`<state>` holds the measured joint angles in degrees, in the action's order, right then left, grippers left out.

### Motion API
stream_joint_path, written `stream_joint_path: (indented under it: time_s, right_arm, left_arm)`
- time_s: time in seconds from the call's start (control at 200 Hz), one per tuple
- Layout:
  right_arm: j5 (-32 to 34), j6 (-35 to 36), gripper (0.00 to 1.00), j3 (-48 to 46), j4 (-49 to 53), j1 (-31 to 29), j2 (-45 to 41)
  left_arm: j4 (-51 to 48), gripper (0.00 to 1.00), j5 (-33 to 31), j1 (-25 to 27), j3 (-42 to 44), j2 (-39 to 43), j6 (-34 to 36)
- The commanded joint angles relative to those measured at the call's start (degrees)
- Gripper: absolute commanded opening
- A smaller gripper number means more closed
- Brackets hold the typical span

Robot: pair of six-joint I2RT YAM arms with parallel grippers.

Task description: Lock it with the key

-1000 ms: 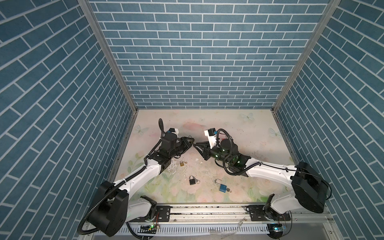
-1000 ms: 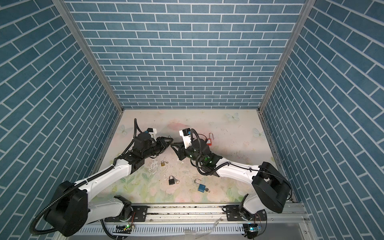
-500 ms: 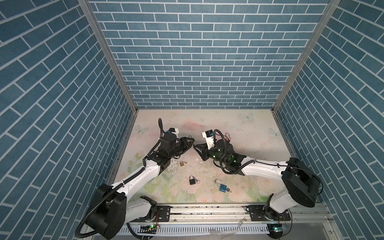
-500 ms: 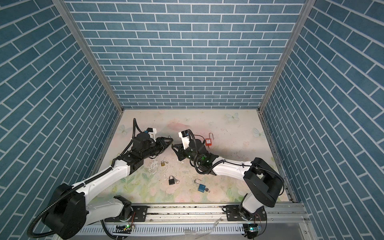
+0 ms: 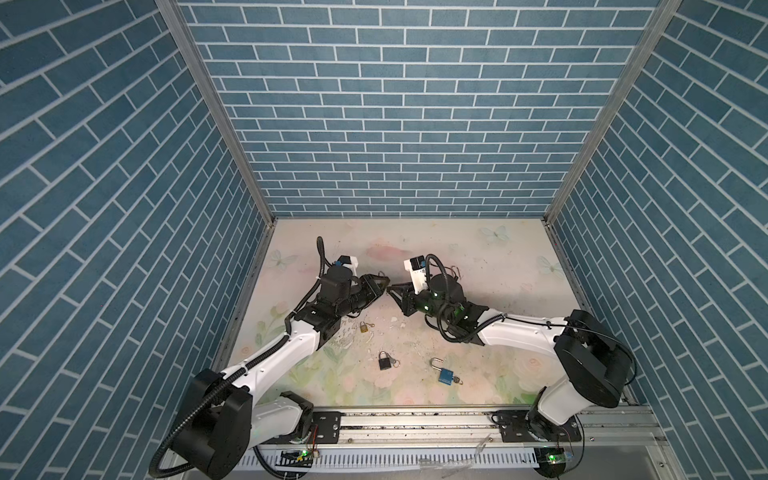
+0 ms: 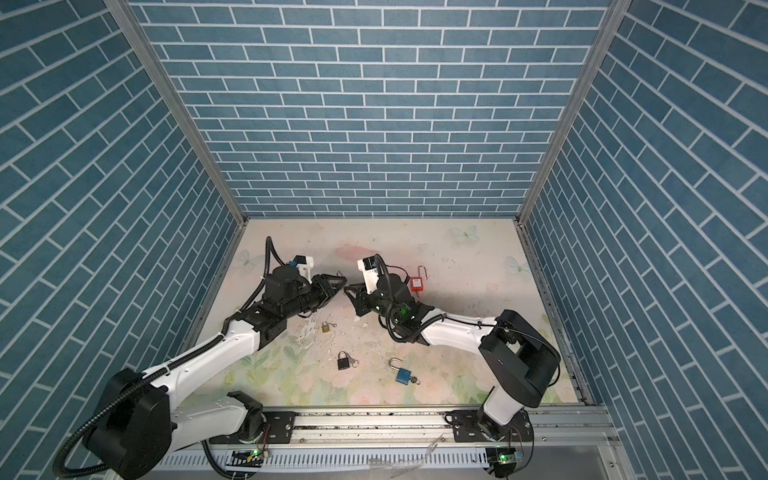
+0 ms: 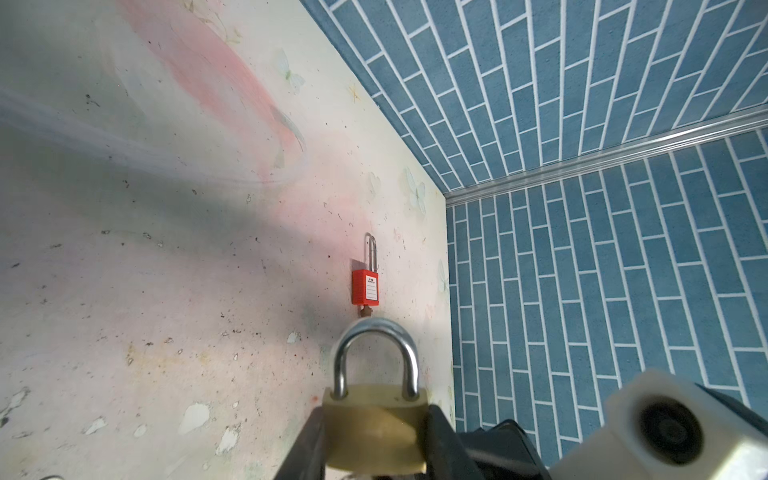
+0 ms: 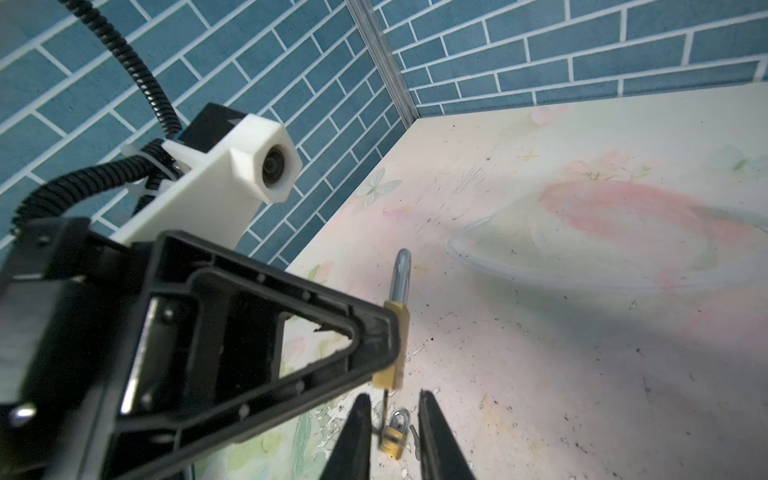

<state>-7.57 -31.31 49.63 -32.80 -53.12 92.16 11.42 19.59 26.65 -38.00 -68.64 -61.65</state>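
The left fingers (image 7: 308, 448) are clenched on the body of a brass padlock (image 7: 374, 430), one on each flank. Its steel shackle stands out past the tips, and both shackle legs meet the body. In both top views this padlock (image 5: 385, 280) is held above the desk (image 5: 511, 266), a little toward 11 o'clock from the desk's middle. There the two arms meet nearly tip to tip, the left reaching in from 8 o'clock and the right from 4 o'clock. In the right wrist view a thin key (image 8: 385, 401) hangs from the underside of the padlock body. It runs down into the gap between the right fingers (image 8: 353, 440), closer to one of them. Those fingers stand slightly apart, and I cannot tell whether they pinch the key or merely flank it. The other locks lie flat on the desk. A small brass padlock (image 5: 363, 327) with a key beside it lies at about 7 o'clock from the held one. A black padlock (image 5: 384, 360) lies at 6 o'clock, and a blue padlock (image 5: 444, 375) with its shackle swung open lies at 5 o'clock. A red padlock (image 6: 417, 284) lies at 3 o'clock, just behind the right wrist. The left wrist view shows it beyond the held shackle, well apart from it.
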Motion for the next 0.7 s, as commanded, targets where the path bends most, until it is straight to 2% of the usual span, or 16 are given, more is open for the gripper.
stream_joint_path:
  time_s: [0.0,0.445,0.695]
  right_arm:
    - [-0.9,-1.4,0.20,1.4,-1.6,0.2,1.2]
    - [-2.2,-1.7,0.00,1.5,-2.0,0.2,1.9]
    - [-3.8,-2.0,0.00,1.6,-2.5,0.2,2.7]
  left_arm:
    - [1.6,0.00,0.3,0.3,-0.5,0.9,0.4]
    - [1.8,0.00,0.3,0.2,-0.4,0.9,-0.2]
    - [1.7,0.00,-0.1,0.2,-1.3,0.2,-0.4]
